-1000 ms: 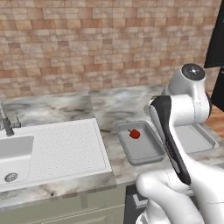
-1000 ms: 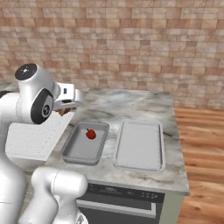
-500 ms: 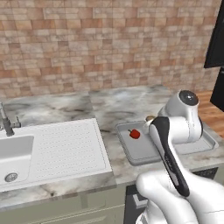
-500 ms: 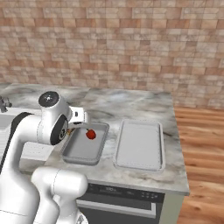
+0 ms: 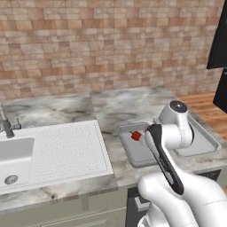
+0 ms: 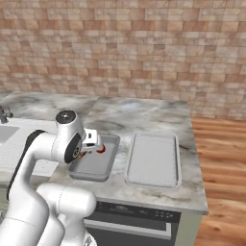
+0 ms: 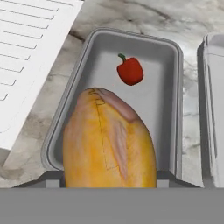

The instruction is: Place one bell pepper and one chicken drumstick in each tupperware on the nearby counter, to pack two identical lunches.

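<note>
You have the claw (image 6: 91, 142) clenched on the plump golden drumstick (image 7: 109, 142), and it hangs just above the near end of the narrower, deeper container (image 7: 168, 109), which is probably why the arm is folded so low over the bench (image 6: 144, 113): the meat looks lined up to be let go straight into that box rather than dropped from height. In the hand view the drumstick juts forward between the two finger tips, its fat end pointing toward the far wall of the container. One red pepper (image 7: 130, 71) already lies on the floor of that same box, toward its far end and apart from the meat, so there is free floor on the near side for the drumstick to land without knocking it. Count what you can see: two grey containers, the deeper one and the wider, shallower one (image 6: 153, 158) just beside it on its right; one pepper; one drumstick. The wider container holds nothing, so by my reading the first lunch is one release from complete and the second is not yet begun.
</note>
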